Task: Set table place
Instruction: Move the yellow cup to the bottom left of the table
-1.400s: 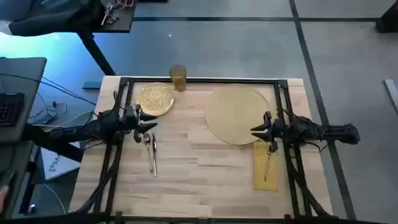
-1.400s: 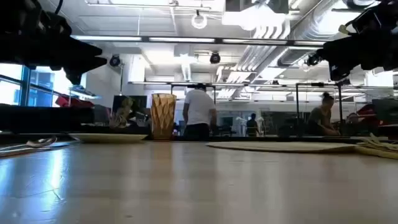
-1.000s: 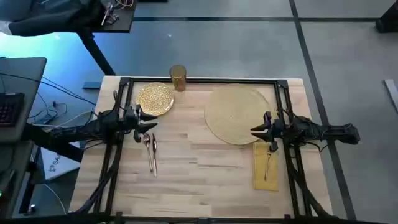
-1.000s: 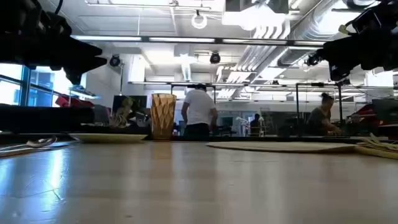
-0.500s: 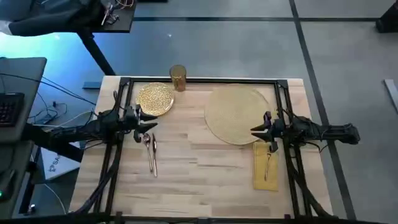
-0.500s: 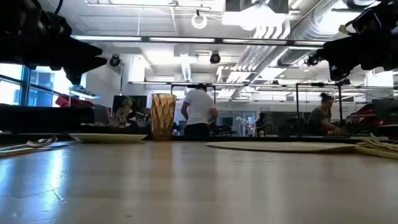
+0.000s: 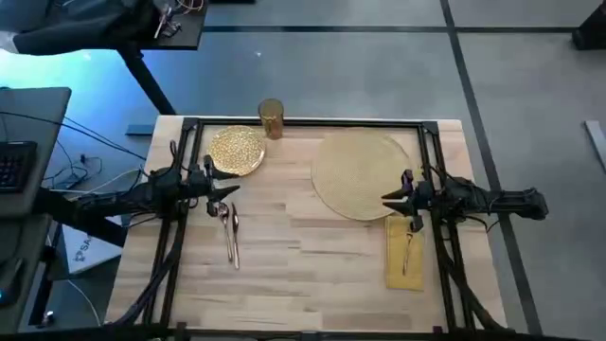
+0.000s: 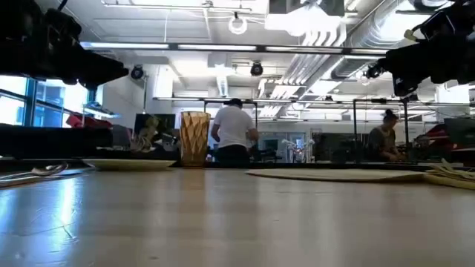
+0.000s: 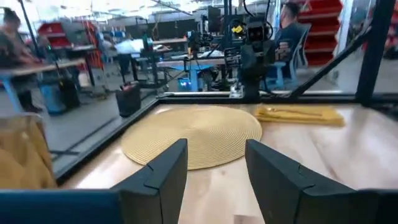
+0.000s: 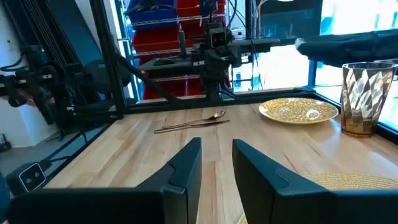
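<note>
Overhead, the left gripper [image 7: 230,188] hangs above the left side of the table [image 7: 303,275], its two fingers apart with nothing between them, as the left wrist view also shows [image 9: 214,177]. Just behind it, toward the far rail, lies the glittery gold plate [image 7: 237,151], and at the far edge beside the plate stands the amber tumbler [image 7: 271,118], upright. Just in front of this gripper, nearer the camera's bottom edge, two slim pieces of cutlery [image 7: 228,230] lie side by side on the bare wood, close to its fingertips but not touched by them.

Toward the middle, the table is plain light planks. Right of centre lies the large round straw-coloured mat [image 7: 362,174], flat, reaching close to the far rail. The right gripper [image 7: 389,199] hangs over the mat's near right edge, its fingers pointing toward the table's middle and standing apart, holding nothing; the right wrist view [image 10: 216,165] shows the gap between them clearly, with the mat's rim just below. Just in front of that gripper the mustard-yellow napkin [image 7: 404,254] lies folded lengthwise near the right rail, with one slim utensil [image 7: 406,248] resting on top of it. The napkin sits just beside the mat; whether they touch I cannot tell.
</note>
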Motion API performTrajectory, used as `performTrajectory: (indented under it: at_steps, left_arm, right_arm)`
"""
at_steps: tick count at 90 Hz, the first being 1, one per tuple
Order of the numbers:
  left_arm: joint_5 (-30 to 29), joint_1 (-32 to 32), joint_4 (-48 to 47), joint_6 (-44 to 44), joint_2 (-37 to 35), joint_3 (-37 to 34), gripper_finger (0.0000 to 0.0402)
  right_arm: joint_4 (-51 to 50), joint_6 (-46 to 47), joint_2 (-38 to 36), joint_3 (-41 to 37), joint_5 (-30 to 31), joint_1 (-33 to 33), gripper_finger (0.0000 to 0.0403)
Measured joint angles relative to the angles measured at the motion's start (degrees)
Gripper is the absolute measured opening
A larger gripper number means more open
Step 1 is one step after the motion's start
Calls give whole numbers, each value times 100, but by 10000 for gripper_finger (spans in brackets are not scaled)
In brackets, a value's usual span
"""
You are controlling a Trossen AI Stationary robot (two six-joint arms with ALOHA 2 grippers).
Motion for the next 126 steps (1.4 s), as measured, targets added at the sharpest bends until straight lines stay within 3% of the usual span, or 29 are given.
performTrajectory:
  at_steps: [6, 18, 25, 45, 54, 61, 67, 73, 81, 89, 100, 107, 118, 126]
  left_arm:
    - [26, -1, 44, -313, 1, 0, 147]
    - [146, -25, 935, -2672, -1, -3, 147]
    - [-58, -24, 1470, -3494, 1, -3, 147]
    - [-1413, -24, 2843, -3916, 1, -1, 147]
    - [-2220, -20, 3581, -4597, 1, -1, 147]
    - [-2470, -20, 4100, -5068, -4, 0, 147]
    - [-2557, -11, 4157, -4800, 32, 54, 147]
    - [-2653, -12, 3483, -4509, 177, 358, 146]
    - [-2928, -20, 1778, -4473, 761, 1238, 145]
    - [-3116, 9, 410, -4240, 1837, 2325, 145]
    - [-3020, 214, -768, -3546, 3637, 3892, 145]
    - [-2565, 562, -1583, -3165, 4811, 4963, 145]
    - [-1167, 1343, -2898, -2482, 6569, 6615, 145]
    - [-543, 1880, -3811, -1965, 7680, 7768, 150]
  right_arm:
    - [0, 0, 1, 0, -1, 2, 74]
    - [0, 0, 0, 0, -1, 2, 74]
    - [0, 0, 2, 0, -2, 2, 74]
    - [0, 0, 2, 0, 0, 2, 74]
    - [0, 0, 0, 0, -2, 0, 74]
    - [0, 0, 2, 0, 0, 0, 74]
    - [0, 0, 2, 0, -1, 1, 74]
    - [-1, 0, 1, 0, -1, 2, 74]
    - [0, 0, 2, 0, 0, 2, 74]
    - [-1, 0, 2, 0, -2, 2, 74]
    - [-2, 0, 2, 0, 0, 0, 74]
    - [-2, 0, 2, 0, -2, 2, 74]
    - [-2, 0, 2, 0, 0, 2, 74]
    - [-2, 0, 2, 0, -1, 2, 74]
